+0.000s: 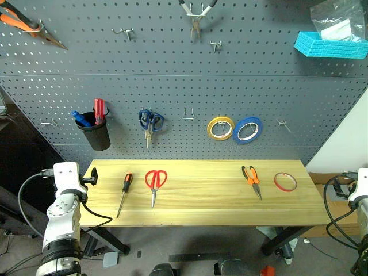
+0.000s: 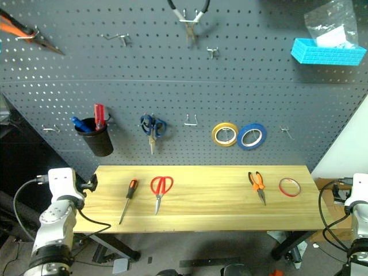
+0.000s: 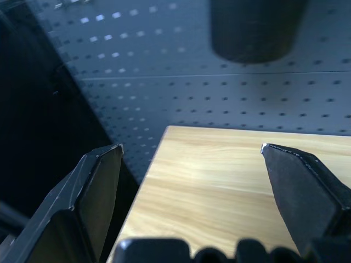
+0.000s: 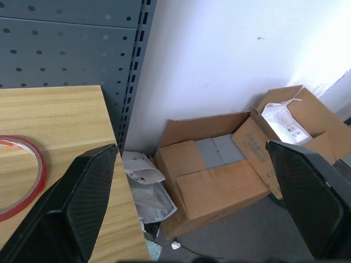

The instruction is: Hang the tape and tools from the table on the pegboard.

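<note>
Left eye view: red tape [image 1: 285, 181] lies by the table's [image 1: 201, 213] right edge, pliers [image 1: 252, 180] beside it; left gripper [image 3: 192, 159] and right gripper [image 4: 192, 159] gape wide, empty.

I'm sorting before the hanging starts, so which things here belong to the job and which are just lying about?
Job: red tape, orange pliers, red scissors, screwdriver, table, pegboard.
Lying about: yellow roll, blue roll, blue scissors, black cup, cardboard boxes.
</note>
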### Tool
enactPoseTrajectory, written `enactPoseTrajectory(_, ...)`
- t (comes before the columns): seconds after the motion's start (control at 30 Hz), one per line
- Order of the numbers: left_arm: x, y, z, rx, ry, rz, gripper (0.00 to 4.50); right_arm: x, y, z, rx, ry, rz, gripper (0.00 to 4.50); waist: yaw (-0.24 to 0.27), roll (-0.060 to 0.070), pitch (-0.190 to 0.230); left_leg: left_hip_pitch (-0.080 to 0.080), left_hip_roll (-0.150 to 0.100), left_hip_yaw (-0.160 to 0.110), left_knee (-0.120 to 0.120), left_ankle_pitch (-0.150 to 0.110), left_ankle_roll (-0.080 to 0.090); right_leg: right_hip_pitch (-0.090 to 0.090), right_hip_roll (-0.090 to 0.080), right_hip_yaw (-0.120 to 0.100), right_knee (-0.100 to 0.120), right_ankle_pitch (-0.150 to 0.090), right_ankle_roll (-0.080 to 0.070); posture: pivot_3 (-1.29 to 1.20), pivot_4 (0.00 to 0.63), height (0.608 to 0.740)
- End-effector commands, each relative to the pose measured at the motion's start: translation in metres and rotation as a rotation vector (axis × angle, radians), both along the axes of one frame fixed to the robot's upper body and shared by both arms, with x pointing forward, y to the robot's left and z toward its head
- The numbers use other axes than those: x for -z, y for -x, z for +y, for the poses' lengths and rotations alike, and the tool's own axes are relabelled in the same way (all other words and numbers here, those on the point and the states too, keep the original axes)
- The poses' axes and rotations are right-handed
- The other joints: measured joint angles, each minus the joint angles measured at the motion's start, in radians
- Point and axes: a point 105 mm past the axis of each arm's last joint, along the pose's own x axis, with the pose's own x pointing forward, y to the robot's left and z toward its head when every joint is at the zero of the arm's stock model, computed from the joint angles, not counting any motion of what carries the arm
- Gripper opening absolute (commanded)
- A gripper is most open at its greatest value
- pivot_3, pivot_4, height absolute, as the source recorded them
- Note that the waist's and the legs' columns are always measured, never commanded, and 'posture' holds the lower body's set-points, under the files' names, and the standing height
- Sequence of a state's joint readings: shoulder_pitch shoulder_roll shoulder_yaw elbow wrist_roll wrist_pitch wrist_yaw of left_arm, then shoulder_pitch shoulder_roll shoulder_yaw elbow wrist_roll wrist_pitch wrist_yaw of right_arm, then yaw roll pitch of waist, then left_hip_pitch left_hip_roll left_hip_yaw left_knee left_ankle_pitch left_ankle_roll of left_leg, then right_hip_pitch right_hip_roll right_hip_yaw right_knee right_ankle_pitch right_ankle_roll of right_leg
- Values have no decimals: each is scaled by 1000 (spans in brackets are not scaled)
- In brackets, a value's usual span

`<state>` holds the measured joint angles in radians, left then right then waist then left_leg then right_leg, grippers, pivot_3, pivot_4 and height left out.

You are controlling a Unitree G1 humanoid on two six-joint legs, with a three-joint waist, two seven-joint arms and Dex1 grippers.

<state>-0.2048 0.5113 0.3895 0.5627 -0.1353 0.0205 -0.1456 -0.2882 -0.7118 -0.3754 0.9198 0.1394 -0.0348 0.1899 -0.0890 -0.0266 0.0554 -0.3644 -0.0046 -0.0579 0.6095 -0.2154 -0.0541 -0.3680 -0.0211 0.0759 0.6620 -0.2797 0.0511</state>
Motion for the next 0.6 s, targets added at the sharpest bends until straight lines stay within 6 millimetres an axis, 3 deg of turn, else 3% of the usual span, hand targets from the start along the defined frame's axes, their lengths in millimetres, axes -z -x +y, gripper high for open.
enactPoseTrajectory(0.03,-23,-4,5,20,-57,-63,4347,-21,-8,-5,3,25,-72,4500,0,0,0,0,0,0,0,0,0,0,0,0,0,0,0,-46,0,740)
enactPoseTrajectory(0.27,-21,-4,-5,55,-6,-68,4347,-18,-12,4,-59,22,-46,4500,0,0,0,0,0,0,0,0,0,0,0,0,0,0,0,-47,0,740)
enactPoseTrajectory(0.6,-23,-1,-28,52,2,-75,4347,-13,-24,54,-313,-12,-2,4500,1,-1,1,0,0,0,0,0,0,0,0,0,0,0,0,-64,24,740)
